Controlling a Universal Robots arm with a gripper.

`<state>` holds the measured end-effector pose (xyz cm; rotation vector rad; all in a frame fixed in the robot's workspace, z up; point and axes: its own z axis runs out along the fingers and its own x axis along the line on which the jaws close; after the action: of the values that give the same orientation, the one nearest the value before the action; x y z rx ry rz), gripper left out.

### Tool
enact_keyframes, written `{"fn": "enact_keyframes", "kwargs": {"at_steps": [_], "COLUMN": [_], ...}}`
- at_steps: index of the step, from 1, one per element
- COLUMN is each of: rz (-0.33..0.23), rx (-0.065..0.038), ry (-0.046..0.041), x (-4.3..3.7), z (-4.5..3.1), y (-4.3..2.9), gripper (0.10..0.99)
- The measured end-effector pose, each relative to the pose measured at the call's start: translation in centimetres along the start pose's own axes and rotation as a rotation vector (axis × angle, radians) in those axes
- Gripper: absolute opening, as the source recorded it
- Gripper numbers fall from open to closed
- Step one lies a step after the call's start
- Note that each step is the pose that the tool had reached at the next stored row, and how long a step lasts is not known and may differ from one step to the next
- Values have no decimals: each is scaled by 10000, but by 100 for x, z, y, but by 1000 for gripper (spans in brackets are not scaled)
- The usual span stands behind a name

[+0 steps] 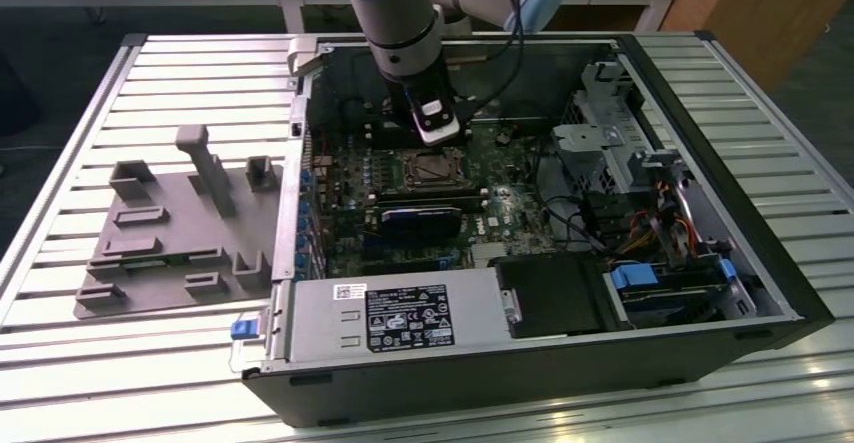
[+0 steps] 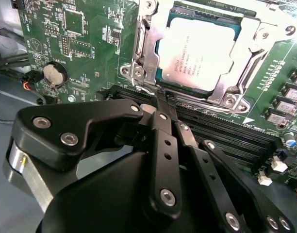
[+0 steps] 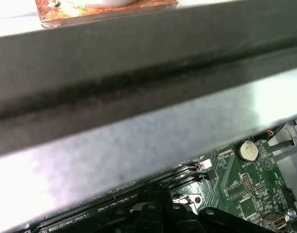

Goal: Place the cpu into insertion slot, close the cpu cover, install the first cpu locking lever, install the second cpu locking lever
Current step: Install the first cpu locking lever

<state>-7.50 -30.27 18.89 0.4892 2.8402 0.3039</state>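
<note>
Exterior view's left: grey fixture tray (image 1: 174,253) lies on the slatted bench (image 1: 67,383), well apart from the jaws. The open computer case (image 1: 534,383) stands beside it. The arm reaches down inside, with the gripper (image 1: 438,128) just above the insertion slot (image 1: 430,168).

Second wrist view: coin battery (image 2: 55,74) sits off to one side of the jaws. The jaws are closed together with nothing seen between them, likely a narrow tip for pushing rather than grasping. Just beyond the tips, a thin wire lever end (image 2: 144,89) shows at the socket corner. Farther on, the cpu (image 2: 197,46) sits seated in the slot. The cpu cover (image 2: 257,43) lies down around it, pinning it. Memory slots (image 2: 226,131) run beside the jaws.
</note>
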Motion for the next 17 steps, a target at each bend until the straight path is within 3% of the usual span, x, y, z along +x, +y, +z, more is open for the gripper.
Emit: {"fn": "enact_keyframes", "kwargs": {"at_steps": [7, 12, 14, 17], "rz": [-28, -79, -117, -171], "rx": [91, 278, 464, 879], "ry": [-29, -91, -156, -293], "x": [-9, -25, -28, -30], "z": [-41, -118, -130, -136], "y": [10, 30, 33, 35], "gripper": [102, 102, 102, 102]}}
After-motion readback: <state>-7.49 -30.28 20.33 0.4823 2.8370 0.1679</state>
